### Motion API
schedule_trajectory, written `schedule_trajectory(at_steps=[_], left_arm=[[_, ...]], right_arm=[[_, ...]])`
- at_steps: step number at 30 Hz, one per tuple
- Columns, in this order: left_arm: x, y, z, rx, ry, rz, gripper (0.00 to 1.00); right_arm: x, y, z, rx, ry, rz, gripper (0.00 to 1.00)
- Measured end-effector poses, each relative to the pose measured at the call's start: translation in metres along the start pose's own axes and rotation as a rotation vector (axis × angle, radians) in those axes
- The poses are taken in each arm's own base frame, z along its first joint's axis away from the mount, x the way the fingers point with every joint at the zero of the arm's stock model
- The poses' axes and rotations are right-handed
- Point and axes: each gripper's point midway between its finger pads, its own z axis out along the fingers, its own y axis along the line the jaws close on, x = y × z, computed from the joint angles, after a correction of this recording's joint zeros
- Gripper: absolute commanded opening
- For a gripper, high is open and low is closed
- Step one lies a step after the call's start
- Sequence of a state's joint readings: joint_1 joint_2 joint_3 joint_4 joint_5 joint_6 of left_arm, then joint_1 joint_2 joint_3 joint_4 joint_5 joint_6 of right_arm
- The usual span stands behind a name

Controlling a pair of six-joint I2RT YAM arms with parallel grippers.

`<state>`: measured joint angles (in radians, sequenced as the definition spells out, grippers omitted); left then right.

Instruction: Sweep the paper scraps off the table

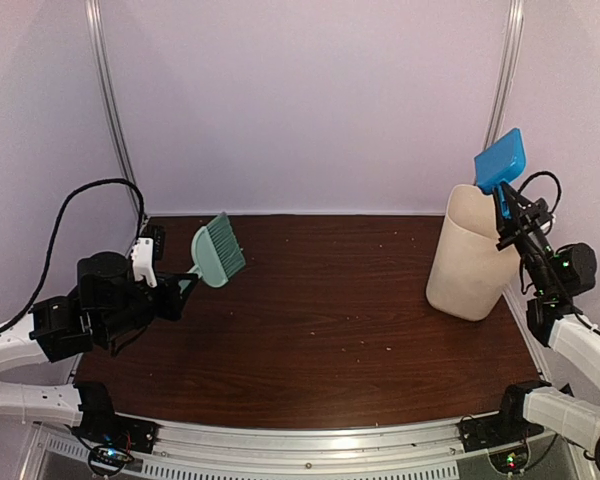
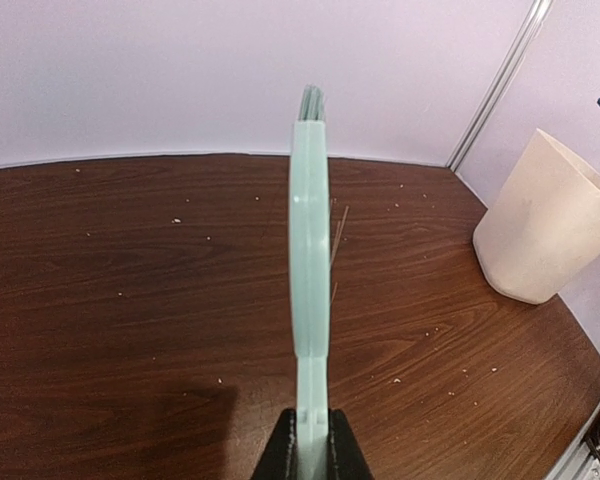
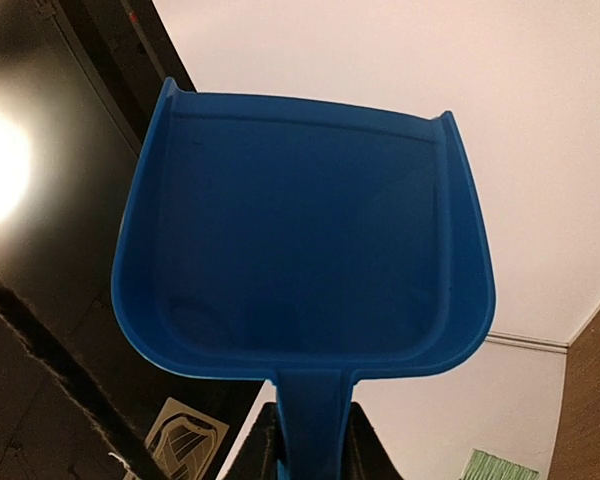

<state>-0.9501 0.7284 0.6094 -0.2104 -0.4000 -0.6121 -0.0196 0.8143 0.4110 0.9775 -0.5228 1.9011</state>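
Observation:
No paper scraps show on the table (image 1: 330,330); only tiny pale crumbs speckle the wood. My left gripper (image 1: 180,287) is shut on the handle of a mint-green brush (image 1: 218,250), held edge-on above the table's left part; in the left wrist view the gripper (image 2: 312,440) clamps the brush (image 2: 310,250). My right gripper (image 1: 506,215) is shut on the handle of a blue dustpan (image 1: 500,158), raised and tilted above a beige bin (image 1: 470,255). In the right wrist view the gripper (image 3: 315,440) holds the dustpan (image 3: 300,240), whose inside looks empty.
The beige bin stands at the table's right side, also seen in the left wrist view (image 2: 545,225). A silver rail (image 1: 310,440) runs along the front edge. Metal frame posts (image 1: 115,110) stand at the back corners before a pale wall.

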Motion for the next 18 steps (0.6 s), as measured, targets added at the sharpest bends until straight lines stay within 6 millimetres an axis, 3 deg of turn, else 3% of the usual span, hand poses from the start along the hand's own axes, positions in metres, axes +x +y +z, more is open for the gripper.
schedule_trajectory(at_steps=[5, 13, 15, 18], left_arm=[[0.0, 0.0, 0.0, 0.001, -0.002, -0.001, 0.0], [-0.001, 0.0, 0.0, 0.001, -0.002, -0.001, 0.0], [-0.001, 0.0, 0.0, 0.0, -0.002, -0.001, 0.0], [0.0, 0.001, 0.0, -0.003, 0.0, 0.0, 0.0]], right_arm=[[0.005, 0.02, 0.001, -0.056, 0.013, -0.043, 0.0], [0.018, 0.062, 0.026, 0.015, 0.049, -0.338, 0.0], [0.021, 0.064, 0.03, 0.049, 0.066, -0.397, 0.0], [0.03, 0.052, 0.036, 0.115, 0.113, -0.445, 0.0]])
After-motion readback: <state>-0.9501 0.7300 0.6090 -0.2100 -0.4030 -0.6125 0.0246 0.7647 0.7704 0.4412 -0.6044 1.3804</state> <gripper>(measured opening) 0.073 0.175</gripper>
